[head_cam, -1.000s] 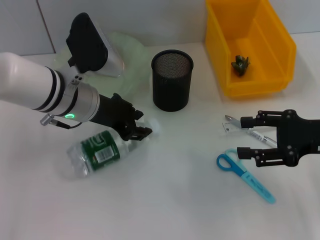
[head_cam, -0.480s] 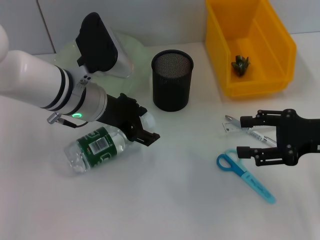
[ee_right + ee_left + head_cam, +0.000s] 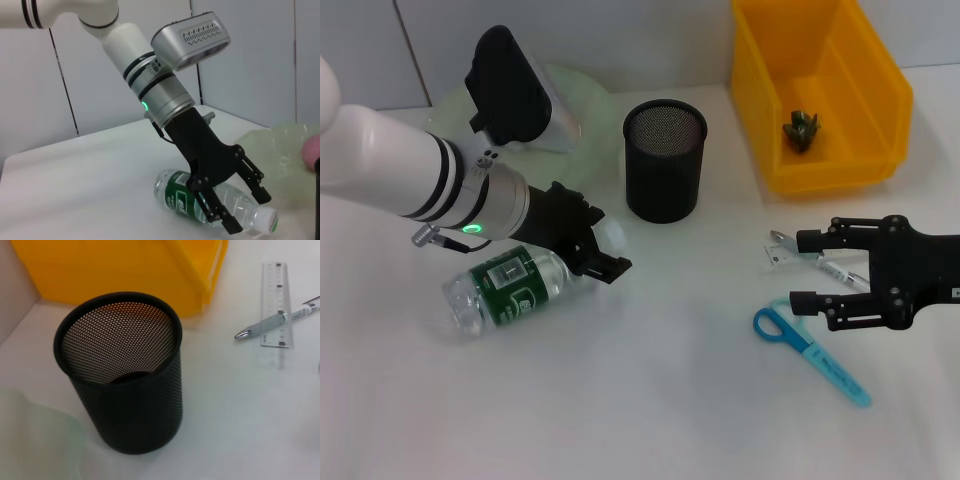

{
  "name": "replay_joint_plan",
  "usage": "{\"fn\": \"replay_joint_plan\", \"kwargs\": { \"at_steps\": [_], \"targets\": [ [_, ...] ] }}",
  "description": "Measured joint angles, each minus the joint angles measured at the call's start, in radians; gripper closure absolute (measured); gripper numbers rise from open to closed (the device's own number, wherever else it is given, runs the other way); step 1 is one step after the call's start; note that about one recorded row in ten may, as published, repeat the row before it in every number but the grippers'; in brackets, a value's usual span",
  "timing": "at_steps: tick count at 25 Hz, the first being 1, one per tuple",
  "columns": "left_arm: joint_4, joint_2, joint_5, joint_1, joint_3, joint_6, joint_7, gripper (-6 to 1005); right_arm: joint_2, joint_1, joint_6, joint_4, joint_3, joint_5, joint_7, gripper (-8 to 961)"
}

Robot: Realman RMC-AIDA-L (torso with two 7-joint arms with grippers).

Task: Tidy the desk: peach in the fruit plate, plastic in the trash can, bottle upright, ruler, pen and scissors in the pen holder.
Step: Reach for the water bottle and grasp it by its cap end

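Over the lying bottle (image 3: pixel 508 288) near its neck, my left gripper (image 3: pixel 597 252) has opened; my right gripper (image 3: pixel 802 270) is hovering open well above the pen and ruler.

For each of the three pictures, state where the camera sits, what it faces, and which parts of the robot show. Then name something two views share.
Head view: from above, down at the table; both arms show, the left gripper at the bottle, the right gripper open over the pen.
Left wrist view: faces the pen holder; no robot parts.
Right wrist view: faces the left arm.
Shared: head and right wrist views show the bottle.
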State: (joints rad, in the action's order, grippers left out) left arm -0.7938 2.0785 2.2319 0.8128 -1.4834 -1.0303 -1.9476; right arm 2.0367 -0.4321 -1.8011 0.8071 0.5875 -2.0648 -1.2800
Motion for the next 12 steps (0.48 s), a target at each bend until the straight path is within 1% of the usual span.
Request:
{"fn": "replay_joint_plan", "kwargs": {
  "at_steps": [2, 12],
  "targets": [
    [0.004, -0.001, 0.001, 0.000, -0.001, 0.024, 0.002, 216, 0.000, -0.002, -0.001, 0.000, 0.000, 0.000, -0.002, 173],
    [0.002, -0.002, 0.003, 0.000, -0.001, 0.045, 0.009, 219, 0.000, -0.002, -0.002, 0.000, 0.000, 0.000, -0.002, 173]
  ]
}}
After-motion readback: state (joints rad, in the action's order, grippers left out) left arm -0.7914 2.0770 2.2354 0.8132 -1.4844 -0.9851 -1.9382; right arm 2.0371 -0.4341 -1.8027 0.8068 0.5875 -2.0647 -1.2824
